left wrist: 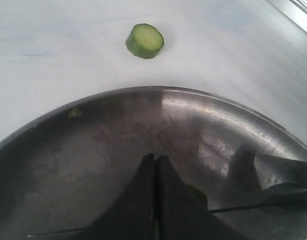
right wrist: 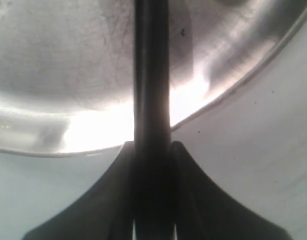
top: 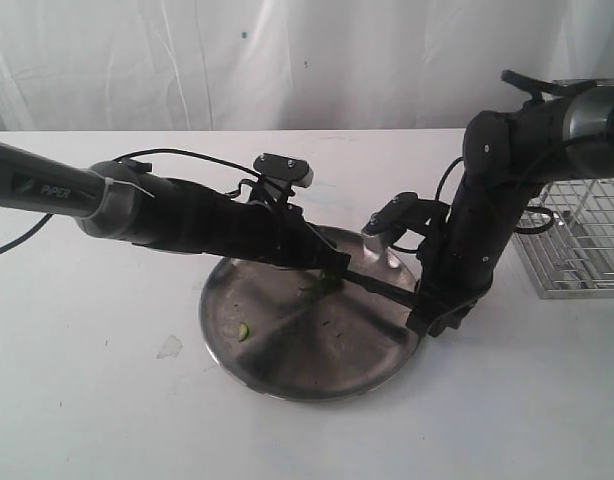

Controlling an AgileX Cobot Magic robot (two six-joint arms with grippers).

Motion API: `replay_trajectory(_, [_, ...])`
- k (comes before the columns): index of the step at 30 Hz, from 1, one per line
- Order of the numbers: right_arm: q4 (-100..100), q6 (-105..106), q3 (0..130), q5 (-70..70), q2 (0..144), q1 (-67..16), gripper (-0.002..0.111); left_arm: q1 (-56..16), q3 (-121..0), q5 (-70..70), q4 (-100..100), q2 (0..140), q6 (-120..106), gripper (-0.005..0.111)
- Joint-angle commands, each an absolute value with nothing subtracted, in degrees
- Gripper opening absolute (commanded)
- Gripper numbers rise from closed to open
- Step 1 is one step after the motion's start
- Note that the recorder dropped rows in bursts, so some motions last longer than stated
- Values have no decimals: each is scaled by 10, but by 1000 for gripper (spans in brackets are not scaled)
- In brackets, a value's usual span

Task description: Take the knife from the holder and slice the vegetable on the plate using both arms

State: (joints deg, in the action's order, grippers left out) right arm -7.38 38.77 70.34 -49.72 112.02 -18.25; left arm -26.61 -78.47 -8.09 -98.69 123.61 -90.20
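The round steel plate (top: 287,365) lies mid-table. My left gripper (top: 325,268) reaches in from the left, its fingers pressed together (left wrist: 156,159) low over the plate (left wrist: 93,140). A bit of the green vegetable (left wrist: 197,192) shows from under one finger (left wrist: 178,200), and the vegetable (top: 323,286) is mostly hidden. My right gripper (top: 429,308) at the plate's right rim is shut on the knife (right wrist: 151,75) by its black handle. The knife (top: 382,288) is held over the plate toward the vegetable. The wire holder (top: 582,240) stands at the far right.
A small green slice (top: 243,331) lies on the plate's left part. A thicker round green slice (left wrist: 145,40) rests on the white table beyond the plate's rim. A faint stain (top: 169,347) marks the table left of the plate.
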Motion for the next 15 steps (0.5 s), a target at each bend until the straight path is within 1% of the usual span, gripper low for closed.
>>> replay_trajectory(1, [-61, 356, 693, -494, 1127, -177, 0, -265, -777, -70, -985, 1245, -898, 0])
replay_trajectory(7, [-62, 356, 693, -523, 1127, -177, 0, -265, -777, -69, -985, 1245, -898, 0])
replay_trajectory(15, [-69, 356, 693, -525, 1127, -177, 0, -265, -786, -71, -950, 1240, -903, 0])
